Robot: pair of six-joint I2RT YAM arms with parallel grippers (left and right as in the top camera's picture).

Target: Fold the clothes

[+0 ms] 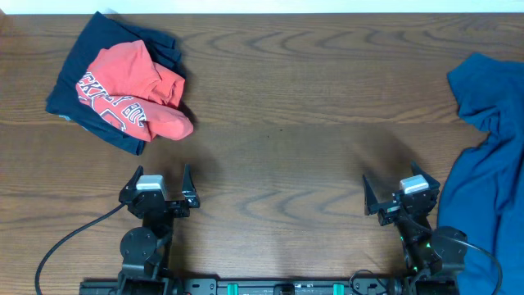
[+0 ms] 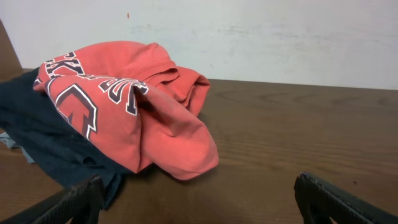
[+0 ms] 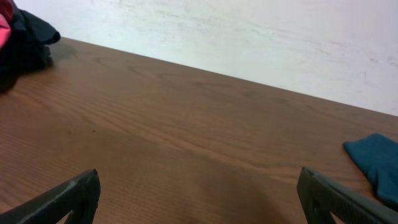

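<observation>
Left gripper (image 1: 161, 179): jaws spread wide, holding nothing, above bare table (image 1: 286, 123).
Right gripper (image 1: 391, 187): jaws spread wide too, holding nothing.
Blue tee (image 1: 487, 156): crumpled at the table's right edge, just beside the right gripper.
Red tee (image 1: 131, 90): bunched on top of the navy garment (image 1: 82, 70) at far left, lettering up.
The 2 piles lie well apart.

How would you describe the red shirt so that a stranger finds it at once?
On the wooden table, go to the far left corner, where two garments lie in a heap. The red shirt lies crumpled on top of the navy garment. Only it carries white lettering; the blue shirt at the right edge is plain.
</observation>
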